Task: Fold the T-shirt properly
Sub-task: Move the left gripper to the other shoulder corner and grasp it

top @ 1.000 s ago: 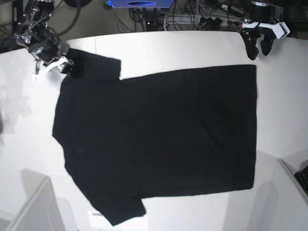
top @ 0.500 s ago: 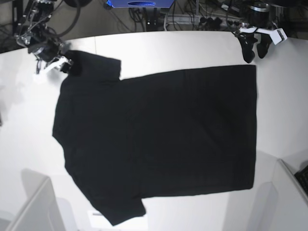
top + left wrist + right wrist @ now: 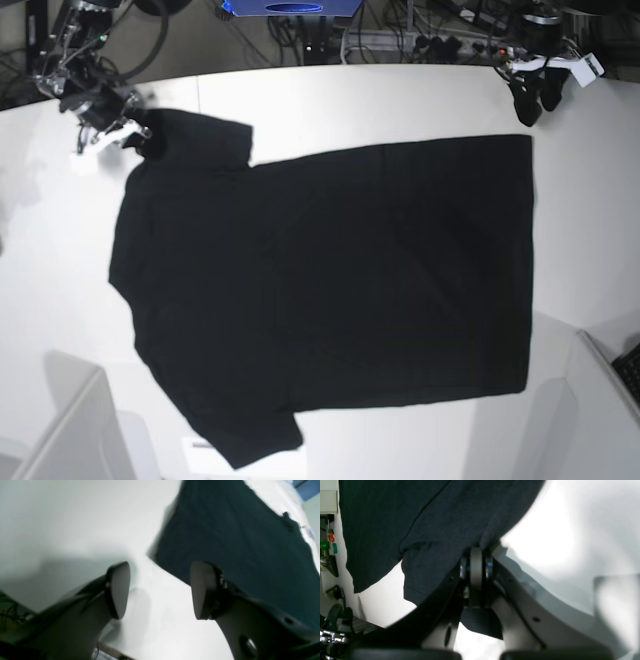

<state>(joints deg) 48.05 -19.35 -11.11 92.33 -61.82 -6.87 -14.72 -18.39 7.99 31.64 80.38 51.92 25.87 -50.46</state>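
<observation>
The black T-shirt (image 3: 330, 290) lies spread flat on the white table (image 3: 350, 100), plain side up, sleeves toward the left. My right gripper (image 3: 135, 135) is at the far left sleeve corner and is shut on its edge. In the right wrist view the sleeve cloth (image 3: 432, 555) is pinched between the closed fingertips of the right gripper (image 3: 476, 553). My left gripper (image 3: 535, 98) hovers open just beyond the shirt's far right hem corner. The left wrist view shows the left gripper (image 3: 160, 590) with bare table between its fingers and the T-shirt (image 3: 225, 530) corner just ahead.
Cables and equipment (image 3: 440, 35) crowd the space behind the table's far edge. White box-like edges rise at the near left (image 3: 70, 430) and near right (image 3: 600, 400). A small white tag (image 3: 200, 445) lies by the near sleeve.
My right gripper has closed on the far sleeve corner. My left gripper has shifted slightly near the far right hem corner and stays open.
</observation>
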